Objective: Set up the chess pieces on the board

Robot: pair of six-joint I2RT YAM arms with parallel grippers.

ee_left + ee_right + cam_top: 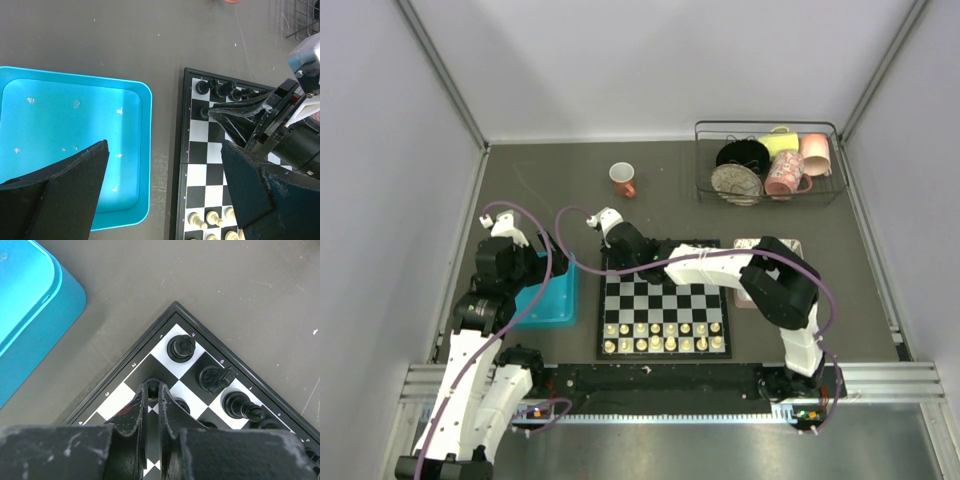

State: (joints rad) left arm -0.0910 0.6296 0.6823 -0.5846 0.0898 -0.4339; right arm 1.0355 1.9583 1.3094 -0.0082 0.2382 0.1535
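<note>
Two rows of cream-white pieces [663, 336] stand full along the bottom edge of the board [650, 300] in the top view, so that side looks done. The black chess pieces [220, 90] are partway. In the left wrist view at least four stand in the row along the board's top edge; the rest of that row is hidden behind the right arm.

The right wrist view shows the corner: rook [181, 347] on the corner sq, then knight [215, 378] and bishop [241, 405] running toward lower right.

The right gripper [152, 391] is pinched closed on a black pawn [152, 384], upright at the sq in front of the rook. That is the board's upper left in the top view. Whether the pawn touches the sq can't be told.

The left gripper [165, 147] hangs wide open, holding nothing, over the gap between the teal tray [146, 150] and the board.

Judged left to do: release this pawn, then prob. most of the pawn row. How many other pawns are already placed is hidden.
</note>
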